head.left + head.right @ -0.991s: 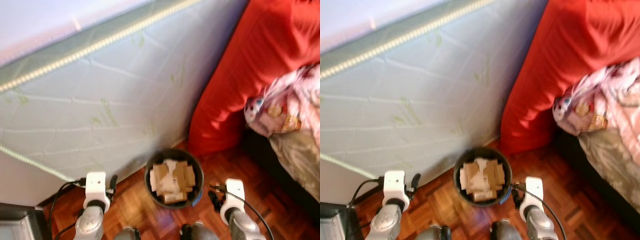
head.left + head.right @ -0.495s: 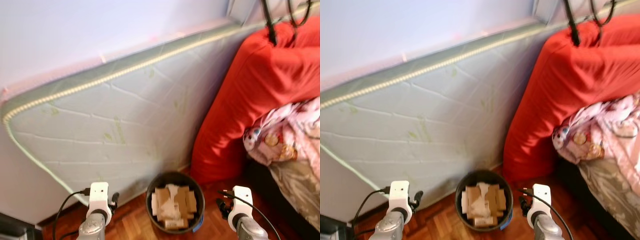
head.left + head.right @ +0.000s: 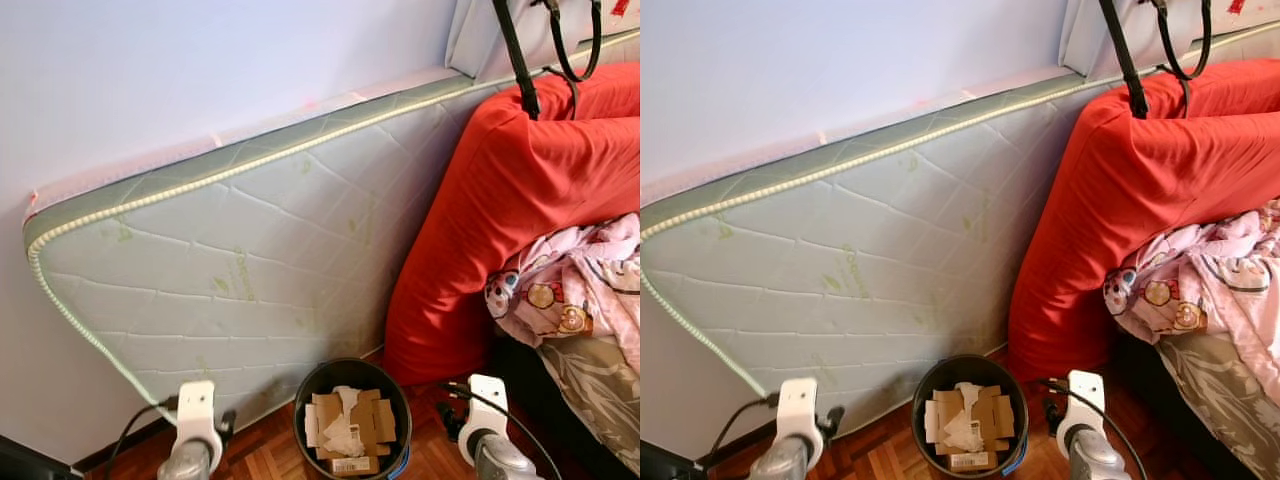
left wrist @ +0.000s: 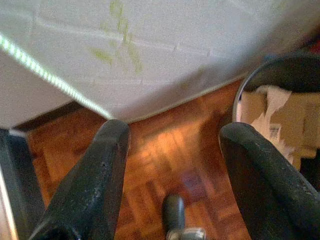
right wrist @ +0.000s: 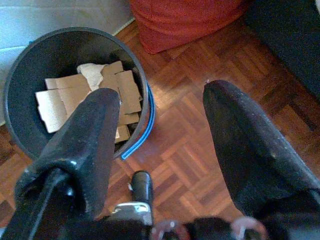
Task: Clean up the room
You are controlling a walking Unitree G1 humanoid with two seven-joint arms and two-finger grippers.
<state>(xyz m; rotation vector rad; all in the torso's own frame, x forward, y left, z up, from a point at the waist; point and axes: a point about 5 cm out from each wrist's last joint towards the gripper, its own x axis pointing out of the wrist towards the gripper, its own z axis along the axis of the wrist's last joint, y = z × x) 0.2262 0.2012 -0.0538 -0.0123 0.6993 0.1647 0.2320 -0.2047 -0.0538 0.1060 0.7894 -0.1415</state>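
Observation:
A dark round bin stands on the wooden floor straight ahead, packed with cardboard pieces and crumpled paper. My left gripper is open over bare parquet just left of the bin, holding nothing. On the bin's right, my right gripper is open too, above the floor beside the bin's rim, nothing between its fingers. Both wrists show at the bottom edge of the eye views, flanking the bin.
A pale quilted mattress leans against the wall behind the bin. To the right stand a red upright cushion and a bed with pink patterned bedding. Black straps hang over the cushion's top. Parquet floor lies between bin and bed.
The camera has tilted upward: the mattress top, wall and hanging straps have come into view, and the bin and my wrists sit lower in the picture. The grippers keep their places beside the bin.

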